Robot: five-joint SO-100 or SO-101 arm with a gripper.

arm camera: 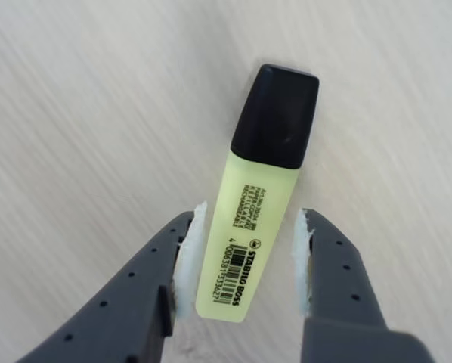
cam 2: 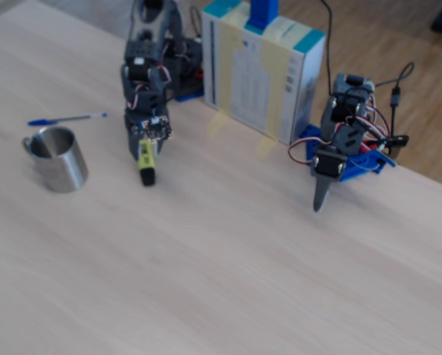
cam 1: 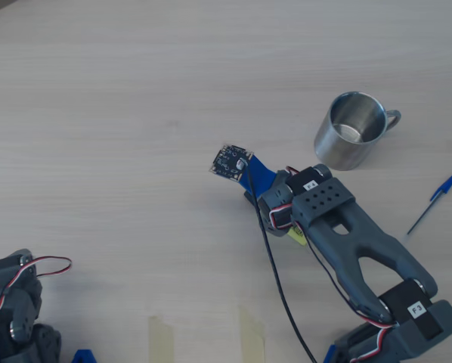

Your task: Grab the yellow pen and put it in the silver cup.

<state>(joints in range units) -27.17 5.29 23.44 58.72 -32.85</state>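
1. Tool (arm camera: 243,265) stood part open in the wrist view, padded fingers (arm camera: 190,257) straddling the yellow pen (arm camera: 252,227); contact unclear.
2. Pen lay flat on the table (cam 1: 120,98), black cap pointing away.
3. Silver cup (cam 1: 351,130) stood upright nearby, blue ballpoint (cam 1: 433,202) beyond.

in the wrist view we see the yellow pen (arm camera: 258,204) lying on the table (arm camera: 82,113), its cap end pointing away from the camera, its rear end between the two fingers of the gripper (arm camera: 245,261), one finger on each side. in the overhead view the silver cup (cam 1: 350,132) stands upright on the table, up and to the right of the arm's wrist, with the blue pen (cam 1: 433,203) lying well to its lower right. in the fixed view the cup sits left of the pen, the blue pen lies behind the cup, and a box (cam 2: 262,70) stands behind, beside a second arm (cam 2: 343,140) at the right.
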